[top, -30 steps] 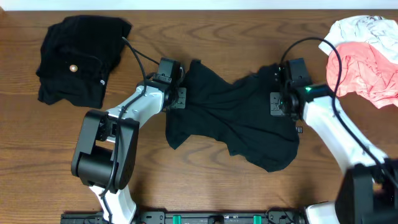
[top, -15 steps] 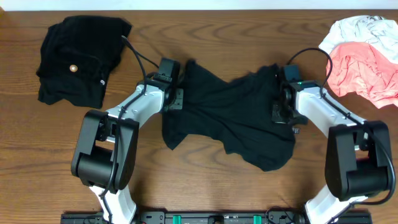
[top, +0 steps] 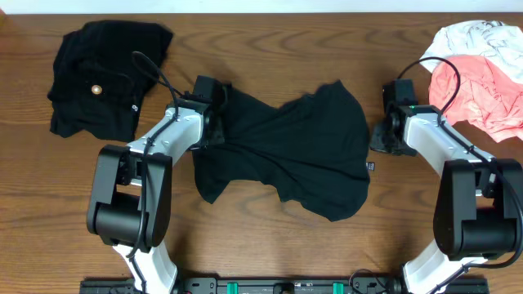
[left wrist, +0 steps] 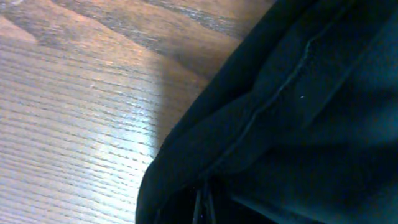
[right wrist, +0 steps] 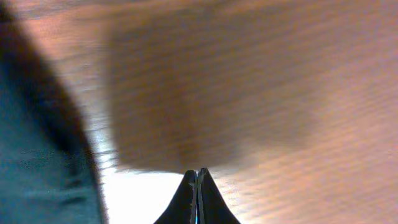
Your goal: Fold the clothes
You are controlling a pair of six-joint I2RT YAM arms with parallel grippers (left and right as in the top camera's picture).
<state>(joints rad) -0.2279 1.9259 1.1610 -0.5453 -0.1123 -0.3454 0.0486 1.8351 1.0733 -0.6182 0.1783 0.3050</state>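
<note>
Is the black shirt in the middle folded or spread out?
Spread out, unfolded: the black short-sleeved shirt lies rumpled and sprawled wide across the wooden table, with no neat fold.

Glossy brown wooden table [top: 270, 245]

robot lab bench: wood-grain table [top: 270, 245], left arm [top: 159, 143], right arm [top: 445, 143], base rail [top: 270, 286]

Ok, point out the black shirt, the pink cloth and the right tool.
black shirt [top: 286, 151]: overhead view, middle of its body.
pink cloth [top: 482, 94]: overhead view, its central folds.
right tool [right wrist: 197, 177]: right wrist view, where the shut fingertips meet.
</note>
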